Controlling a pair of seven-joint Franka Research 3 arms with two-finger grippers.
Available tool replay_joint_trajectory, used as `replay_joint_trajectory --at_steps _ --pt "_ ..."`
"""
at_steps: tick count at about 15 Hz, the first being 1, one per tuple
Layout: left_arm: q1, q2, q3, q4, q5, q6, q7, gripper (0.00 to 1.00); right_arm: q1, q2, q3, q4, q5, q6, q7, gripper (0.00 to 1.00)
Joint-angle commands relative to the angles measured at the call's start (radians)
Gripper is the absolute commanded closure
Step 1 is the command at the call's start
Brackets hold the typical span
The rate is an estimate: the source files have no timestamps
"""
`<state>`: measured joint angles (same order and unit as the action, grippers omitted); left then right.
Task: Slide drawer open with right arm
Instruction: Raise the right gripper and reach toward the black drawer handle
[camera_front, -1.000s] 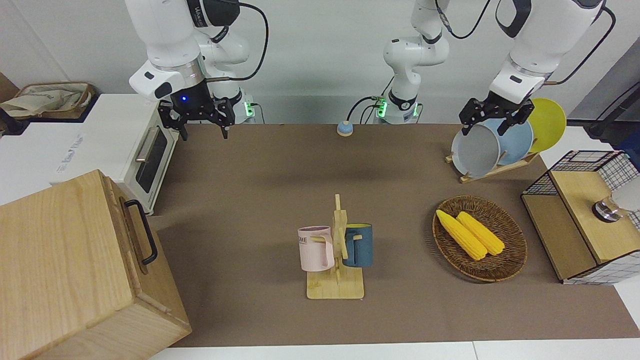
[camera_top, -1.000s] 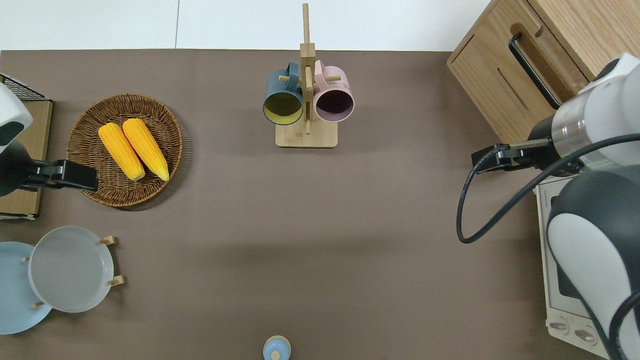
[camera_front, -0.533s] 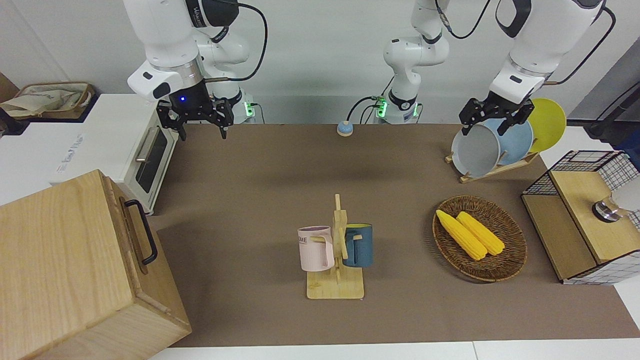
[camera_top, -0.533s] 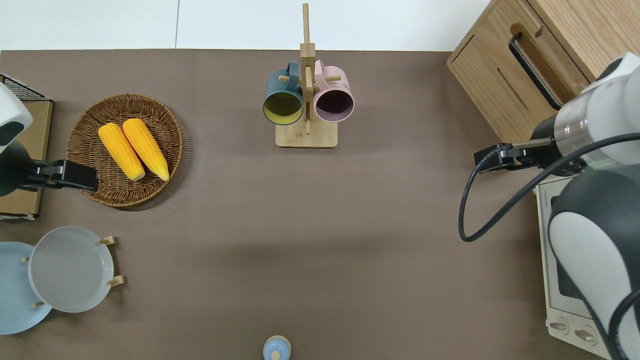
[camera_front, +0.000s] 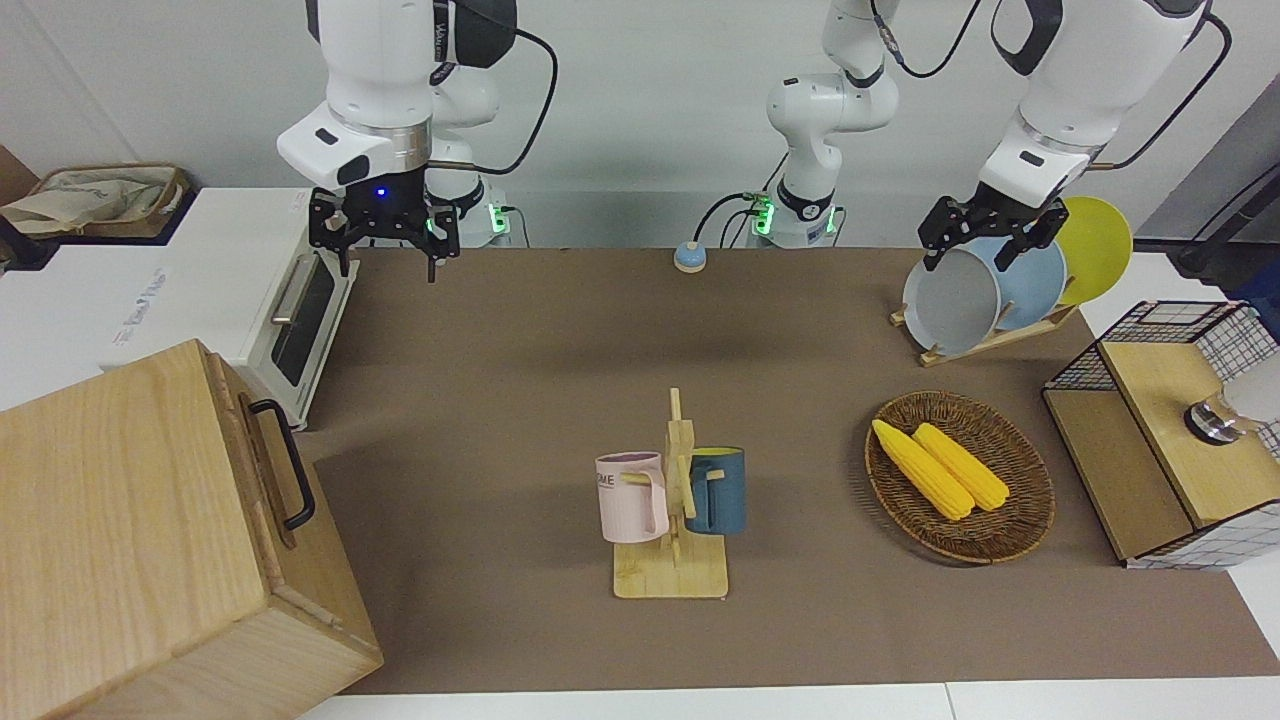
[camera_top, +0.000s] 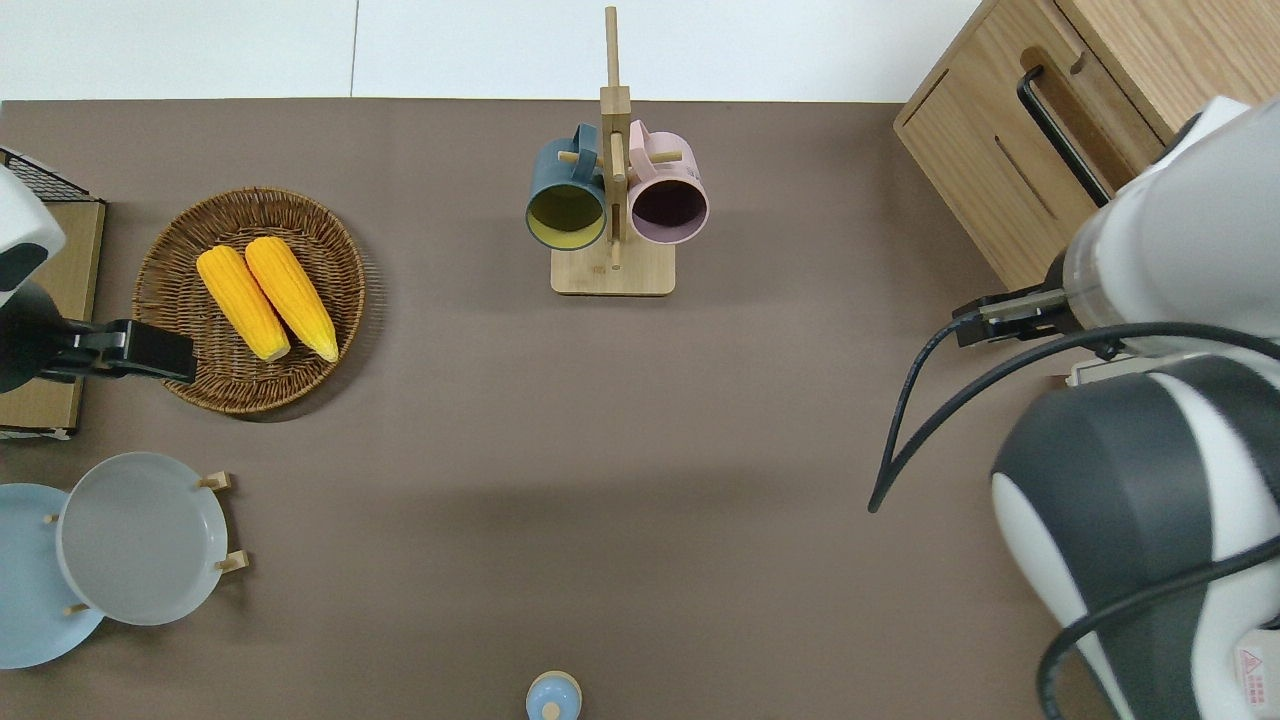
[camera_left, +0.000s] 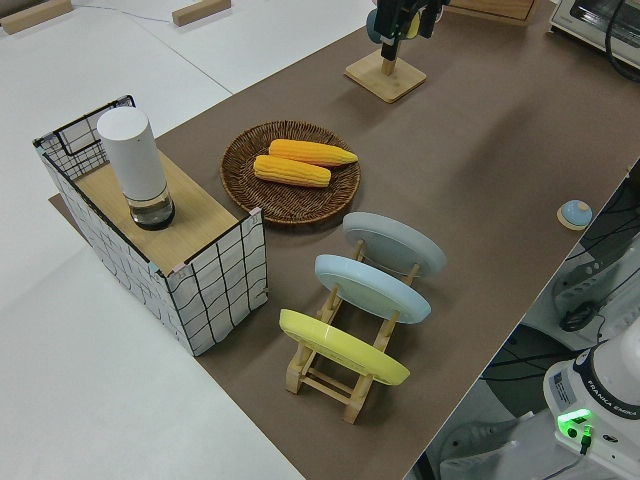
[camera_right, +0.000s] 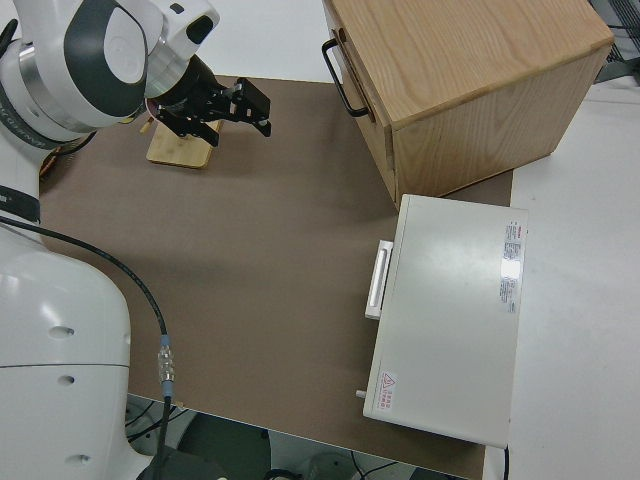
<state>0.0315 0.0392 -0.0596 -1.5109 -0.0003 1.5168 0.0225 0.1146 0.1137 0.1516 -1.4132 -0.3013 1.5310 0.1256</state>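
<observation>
Surface (camera_front: 520, 340), brown mat, w/ a big pale wood box (camera_front: 130, 540) at the right arm's end, farther from the robots than the white oven (camera_front: 235, 290) beside it. The drawer (camera_top: 1020, 160) sits in the box's top part, front shut flush, black loop handle (camera_front: 285, 462) untouched. Task not started in any real sense.

Right arm (camera_front: 375, 60) is up in the air, its gripper (camera_front: 383, 245) pointing down w/ jaws spread, holding nothing; overhead it hangs over the mat edge by the oven, near the box's corner, well apart from the handle. Left arm parked; its gripper (camera_front: 990, 240) has jaws apart, empty.

Mid-surface: mug stand (camera_front: 672, 500) w/ pink and blue mugs. Toward the left arm's end: corn basket (camera_front: 958, 478), plate rack (camera_front: 1000, 290), mesh cabinet (camera_front: 1170, 440).

Risks, as I judge them:
- Handle runs at a slant vs. the surface edges, so the wrist prob. needs turning; jaws misaligned could slip off or miss the loop.
- Pull off the drawer's axis → drawer binds, or the whole box drags.
- Path to the handle passes the oven and box corner; coming in too low could clip either.
- Weak grip → jaws pop off mid-pull.
</observation>
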Motion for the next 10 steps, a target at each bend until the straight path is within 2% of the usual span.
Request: replay_joint_trajectory --at_steps 1,4,6,8,10 --pt "0.004 0.011 -0.006 0.026 0.017 -0.020 0.010 0.01 0.063 0.007 0.002 -0.009 -0.180 -0.020 -0.017 0.011" --pt "0.004 0.011 -0.006 0.024 0.017 -0.020 0.010 0.01 0.115 0.044 0.003 -0.021 -0.332 -0.015 -0.017 0.011" --pt "0.004 0.011 -0.006 0.026 0.017 -0.020 0.010 0.01 0.149 0.063 0.006 -0.055 -0.468 -0.002 -0.015 0.011" --pt "0.004 0.011 -0.006 0.024 0.017 -0.020 0.010 0.01 0.151 0.081 0.023 -0.091 -0.577 0.062 -0.014 0.011" --pt "0.004 0.011 -0.006 0.026 0.017 -0.020 0.010 0.01 0.149 0.098 0.023 -0.113 -0.663 0.112 -0.009 0.011"
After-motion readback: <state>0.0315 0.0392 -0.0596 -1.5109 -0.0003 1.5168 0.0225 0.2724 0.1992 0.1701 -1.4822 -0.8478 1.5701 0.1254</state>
